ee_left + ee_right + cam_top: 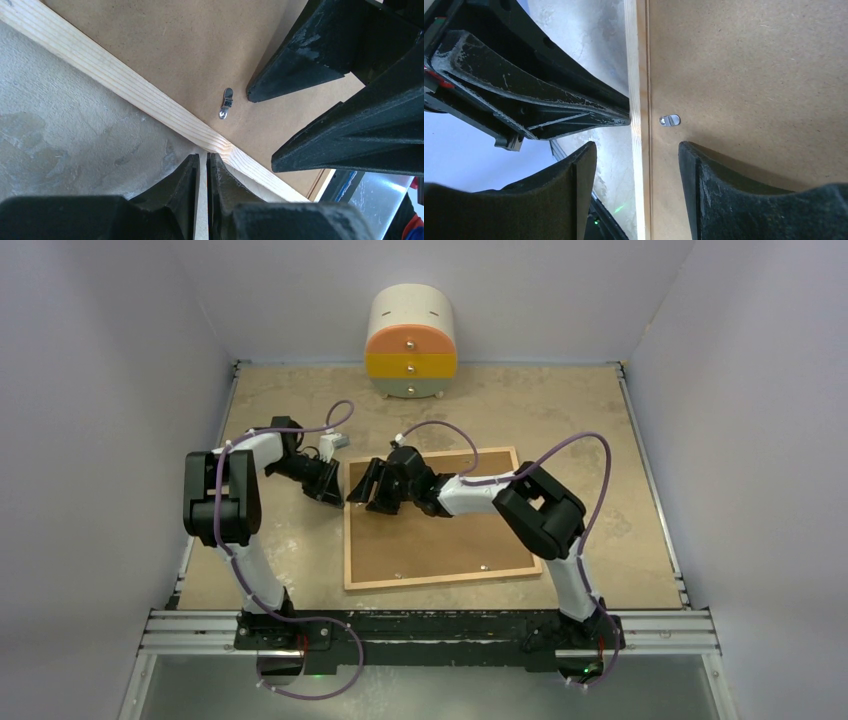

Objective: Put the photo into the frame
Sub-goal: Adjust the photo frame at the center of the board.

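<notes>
**Pincers at the frame's far-left corner; photo not sighted**

Observed: the right pincer stands part open over the far-left corner of the frame. One finger is outside the pale wood rail and the other is above the brown backing board. A small metal turn-clip lies on the board just ahead of the gap. The left pincer is closed to a hairline slit, its tips against the outer edge of the same rail. Whether anything thin sits in that slit cannot be told.

Position: the frame lies flat on the bench, back upward, with the board seated inside the rails. The photo appears in no view. It may lie under the board, but this cannot be confirmed.

Assessment of handling:
- The frame looks thin, light and stiff. It is likely to slide on the bench if pushed from one side, so it needs bracing at a rail.
- The board sits flush and offers no lip. It would have to be raised at an edge once the clips are turned aside.
- A glossy print should be light, limp and easily marked. It is best taken by a margin or corner, never by the face.
</notes>
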Available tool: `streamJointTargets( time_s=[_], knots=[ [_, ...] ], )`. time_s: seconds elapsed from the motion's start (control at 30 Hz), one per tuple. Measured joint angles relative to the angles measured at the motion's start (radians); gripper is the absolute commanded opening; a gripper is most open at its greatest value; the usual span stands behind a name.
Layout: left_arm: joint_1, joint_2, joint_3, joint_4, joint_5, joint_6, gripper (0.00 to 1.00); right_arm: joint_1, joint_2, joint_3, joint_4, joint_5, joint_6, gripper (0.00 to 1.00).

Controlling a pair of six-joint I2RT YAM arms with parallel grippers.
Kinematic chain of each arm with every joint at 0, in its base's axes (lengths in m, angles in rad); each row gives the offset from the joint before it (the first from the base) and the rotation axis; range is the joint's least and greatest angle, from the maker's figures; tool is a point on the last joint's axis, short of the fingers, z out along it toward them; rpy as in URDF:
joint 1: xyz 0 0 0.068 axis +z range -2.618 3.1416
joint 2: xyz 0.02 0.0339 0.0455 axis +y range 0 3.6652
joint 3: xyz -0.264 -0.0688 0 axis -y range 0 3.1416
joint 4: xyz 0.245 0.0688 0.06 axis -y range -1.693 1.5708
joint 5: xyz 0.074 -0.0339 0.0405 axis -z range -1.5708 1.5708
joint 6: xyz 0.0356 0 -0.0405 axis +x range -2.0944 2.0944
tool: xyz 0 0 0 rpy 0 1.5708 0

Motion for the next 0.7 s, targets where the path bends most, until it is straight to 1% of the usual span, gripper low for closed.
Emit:
streamJointTargets(
  time_s=[0.2, 0.7],
  knots=[
    [0.000, 0.000, 0.000, 0.000, -0.001, -0.002, 0.12, 0.003, 0.014, 0.013, 0.009, -0.007, 0.032, 0.63],
    [0.000, 0.000, 0.000, -0.002, -0.002, -0.011, 0.07, 0.003, 0.064, 0.066, 0.023, -0.024, 0.039, 0.60]
  ],
)
